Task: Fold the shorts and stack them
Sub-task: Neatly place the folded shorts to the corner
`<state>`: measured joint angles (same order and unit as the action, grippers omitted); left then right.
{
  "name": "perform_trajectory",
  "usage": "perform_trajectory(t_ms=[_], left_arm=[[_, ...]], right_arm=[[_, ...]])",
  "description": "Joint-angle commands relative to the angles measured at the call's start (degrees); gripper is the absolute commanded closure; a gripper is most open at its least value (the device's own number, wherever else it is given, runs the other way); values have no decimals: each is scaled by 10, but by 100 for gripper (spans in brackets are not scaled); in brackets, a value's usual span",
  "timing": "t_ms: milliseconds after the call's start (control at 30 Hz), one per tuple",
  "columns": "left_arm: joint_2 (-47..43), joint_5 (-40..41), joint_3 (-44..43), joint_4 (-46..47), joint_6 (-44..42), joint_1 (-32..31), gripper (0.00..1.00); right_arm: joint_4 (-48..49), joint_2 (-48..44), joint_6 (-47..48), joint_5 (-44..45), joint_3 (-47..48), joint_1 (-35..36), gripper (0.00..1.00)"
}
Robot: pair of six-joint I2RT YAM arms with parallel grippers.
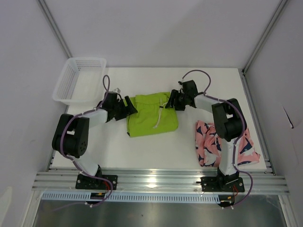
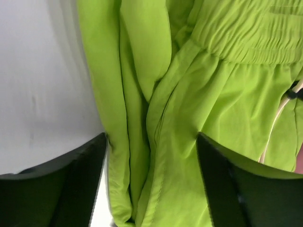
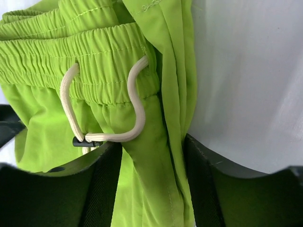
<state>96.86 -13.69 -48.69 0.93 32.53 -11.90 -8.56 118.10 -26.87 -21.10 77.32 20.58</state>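
Straddling the left edge of the lime green shorts (image 1: 149,118) at mid-table, the left gripper (image 1: 129,109) stands open, with bare table (image 1: 142,151) showing beside one finger (image 2: 80,189). The right gripper (image 1: 169,101) brackets the shorts' right edge by the drawstring (image 3: 137,104); whether it pinches the fabric is unclear. The pink shorts (image 1: 206,139) lie near the table's right edge.

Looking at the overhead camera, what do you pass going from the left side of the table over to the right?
white mesh basket → left gripper → lime green shorts → right gripper → pink printed shorts
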Motion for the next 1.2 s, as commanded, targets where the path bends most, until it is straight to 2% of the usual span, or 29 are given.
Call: perform_trajectory(t_ms=[0, 133, 267, 533, 600, 767, 833, 867, 1033, 1067, 1100, 1133, 1167], left_arm=[[-15, -2, -26, 4, 19, 15, 11], [-14, -27, -37, -1, 14, 23, 1], [-8, -48, -42, 5, -4, 23, 1], [49, -47, -92, -59, -61, -8, 1], [60, -32, -102, -74, -67, -16, 1], [78, 65, -126, -130, -62, -33, 3], [72, 82, -118, -126, -56, -33, 9], [69, 86, -112, -122, -53, -33, 17], [59, 92, -108, -112, -53, -33, 42], [59, 94, -110, -111, -54, -33, 54], [60, 96, -109, -110, -54, -33, 59], [61, 96, -109, -106, -54, -33, 68], [62, 96, -108, -103, -53, -33, 72]], right_arm=[[-5, -3, 21, -14, -3, 4, 42], [11, -9, 20, -27, -18, 2, 42], [26, -10, 18, -36, -29, 3, 42], [37, -1, 14, -53, -33, 2, 43], [39, -2, 14, -53, -36, 2, 43], [37, -9, 18, -47, -42, 3, 47], [24, -11, 25, -39, -41, 5, 47], [19, -12, 28, -29, -38, 8, 47], [-7, -16, 43, -4, -37, 14, 45], [-8, -18, 44, -3, -38, 14, 44], [-12, -20, 44, 0, -39, 14, 43], [-13, -22, 45, 4, -39, 14, 41], [-13, -24, 46, 5, -41, 12, 39]])
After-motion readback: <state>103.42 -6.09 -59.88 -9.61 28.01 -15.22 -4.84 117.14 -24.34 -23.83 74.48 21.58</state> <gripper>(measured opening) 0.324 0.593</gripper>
